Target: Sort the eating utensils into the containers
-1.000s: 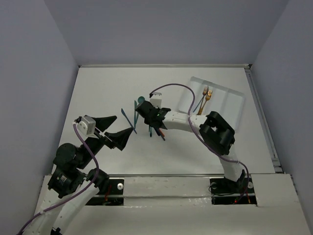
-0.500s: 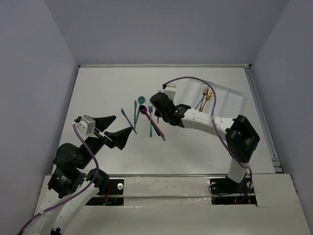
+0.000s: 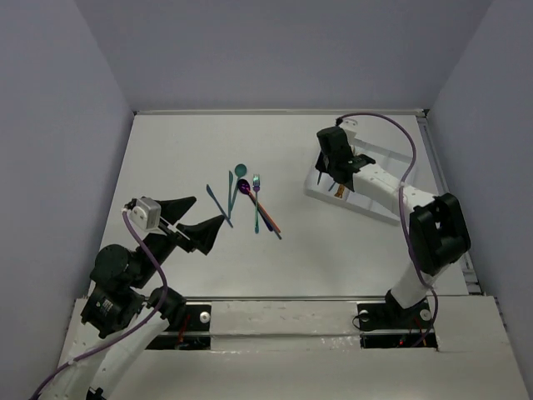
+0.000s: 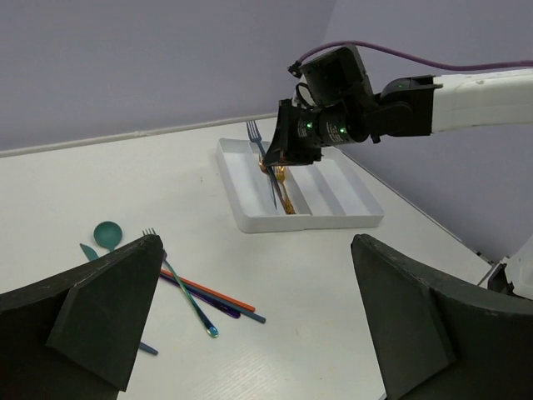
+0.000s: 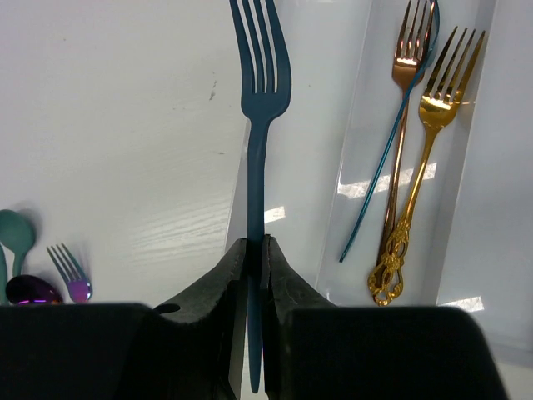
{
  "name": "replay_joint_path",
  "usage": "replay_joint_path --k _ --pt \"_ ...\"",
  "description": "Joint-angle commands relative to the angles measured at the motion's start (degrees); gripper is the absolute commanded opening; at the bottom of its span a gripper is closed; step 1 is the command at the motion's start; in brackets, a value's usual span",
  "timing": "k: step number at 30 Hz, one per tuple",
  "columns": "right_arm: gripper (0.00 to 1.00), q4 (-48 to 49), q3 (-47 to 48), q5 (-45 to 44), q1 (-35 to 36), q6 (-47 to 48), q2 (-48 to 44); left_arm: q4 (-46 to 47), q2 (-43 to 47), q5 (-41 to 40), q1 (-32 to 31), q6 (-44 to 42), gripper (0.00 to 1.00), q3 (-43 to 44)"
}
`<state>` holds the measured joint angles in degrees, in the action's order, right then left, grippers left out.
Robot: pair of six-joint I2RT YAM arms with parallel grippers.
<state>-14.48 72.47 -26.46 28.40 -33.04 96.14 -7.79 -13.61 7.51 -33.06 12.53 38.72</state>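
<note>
My right gripper is shut on the handle of a dark blue fork, tines pointing away. It hangs over the left edge of the white divided tray. One compartment holds two gold forks and a slim blue utensil. From above, the right gripper is at the tray's left side. Several loose utensils lie mid-table: a teal spoon, a teal fork, orange and purple pieces. My left gripper stands open and holds nothing, near the pile.
Grey walls enclose the white table on three sides, with a raised rail along the right edge. A purple cable arcs above the right arm. The left wrist view shows the right arm reaching over the tray.
The right arm has swung from the utensil pile rightward and away to the tray, carrying the blue fork. The left arm has not moved.
</note>
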Motion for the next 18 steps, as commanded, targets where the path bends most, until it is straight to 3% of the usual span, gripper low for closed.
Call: replay_joint_path --k 1,12,18 --pt "0.0 2.0 5.0 2.4 -3.2 3.4 4.6 1.4 -0.5 -0.5 -0.4 -0.1 0.99 2.1" --pt "0.04 2.4 10.5 5.1 -7.3 4.3 13.6 1.5 -1.2 -0.8 -0.4 -0.2 0.99 2.1" --pt "0.27 2.4 13.0 6.5 -7.8 4.6 15.7 1.6 -1.4 -0.7 0.1 -0.2 0.99 2.1"
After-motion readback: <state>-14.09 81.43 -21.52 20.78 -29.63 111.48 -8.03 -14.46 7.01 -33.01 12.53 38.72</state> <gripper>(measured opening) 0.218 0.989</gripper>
